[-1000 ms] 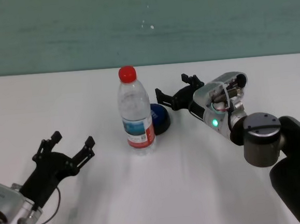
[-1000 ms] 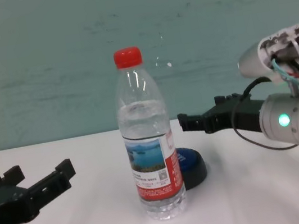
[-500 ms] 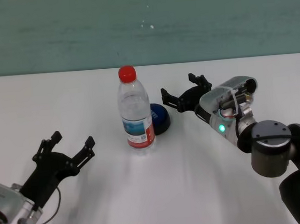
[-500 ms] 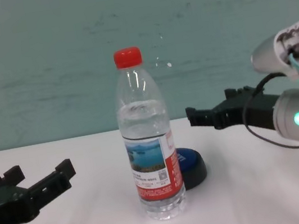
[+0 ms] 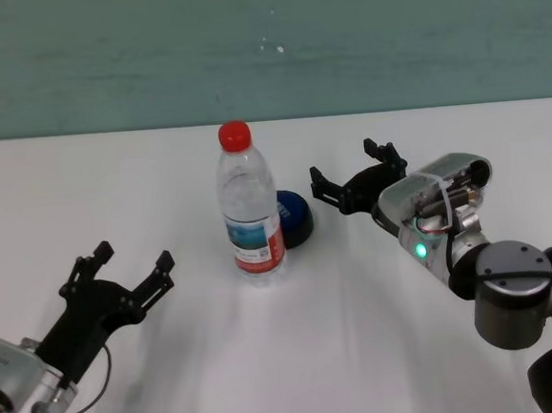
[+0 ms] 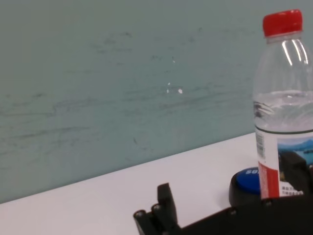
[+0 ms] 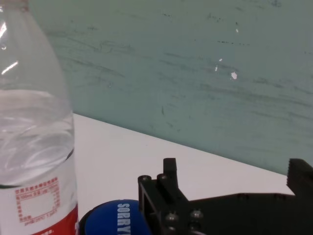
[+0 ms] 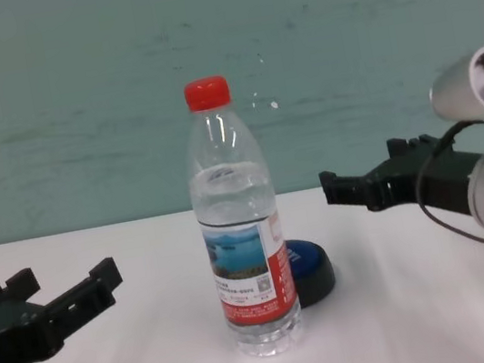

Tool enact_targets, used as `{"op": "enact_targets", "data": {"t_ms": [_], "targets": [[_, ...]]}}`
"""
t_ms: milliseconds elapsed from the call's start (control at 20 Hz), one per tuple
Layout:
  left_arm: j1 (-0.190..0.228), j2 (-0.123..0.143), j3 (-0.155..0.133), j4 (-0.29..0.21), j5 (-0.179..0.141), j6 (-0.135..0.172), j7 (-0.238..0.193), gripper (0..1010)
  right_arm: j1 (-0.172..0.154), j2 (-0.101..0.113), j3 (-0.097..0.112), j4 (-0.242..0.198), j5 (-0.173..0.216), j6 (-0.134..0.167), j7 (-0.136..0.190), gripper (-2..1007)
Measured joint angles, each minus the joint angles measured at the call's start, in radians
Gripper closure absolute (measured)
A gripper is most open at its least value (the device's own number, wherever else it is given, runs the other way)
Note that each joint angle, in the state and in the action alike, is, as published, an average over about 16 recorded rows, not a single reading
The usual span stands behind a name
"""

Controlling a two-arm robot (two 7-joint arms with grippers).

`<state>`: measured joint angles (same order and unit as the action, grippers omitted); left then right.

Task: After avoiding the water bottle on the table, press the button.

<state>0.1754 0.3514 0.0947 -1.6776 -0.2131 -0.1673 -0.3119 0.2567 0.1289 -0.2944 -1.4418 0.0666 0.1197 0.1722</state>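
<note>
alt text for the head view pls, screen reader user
A water bottle with a red cap stands upright mid-table, a blue button just behind it on its right. The right hand, open, hangs right of the button, clear of it. The left hand, open, sits near the front left.

Bottle point(image 5: 251, 213) red cap, lake-scene label; button point(image 5: 295, 216) blue, black base

I see the table point(image 5: 174, 368), a plain white top running wide to both sides and back to the green wall. The water bottle point(image 5: 248, 209) stands upright on it near the middle. The button point(image 5: 294, 218) sits flat on the surface just right of the bottle and slightly behind.
</note>
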Motion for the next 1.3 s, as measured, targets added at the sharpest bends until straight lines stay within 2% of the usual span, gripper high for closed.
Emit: {"op": "enact_targets", "data": {"t_ms": [400, 750, 1300], "targets": [[0.0, 0.0, 0.0, 0.0, 0.0, 0.0, 0.0, 0, -0.072, -0.011, 0.021, -0.071, -0.028, -0.006, -0.027, 1], [0.0, 0.0, 0.0, 0.0, 0.0, 0.0, 0.0, 0, -0.123, -0.026, 0.035, -0.112, -0.049, -0.024, -0.045, 1], [0.0, 0.0, 0.0, 0.0, 0.0, 0.0, 0.0, 0, -0.193, -0.059, 0.05, -0.143, -0.088, -0.083, -0.075, 1]]}}
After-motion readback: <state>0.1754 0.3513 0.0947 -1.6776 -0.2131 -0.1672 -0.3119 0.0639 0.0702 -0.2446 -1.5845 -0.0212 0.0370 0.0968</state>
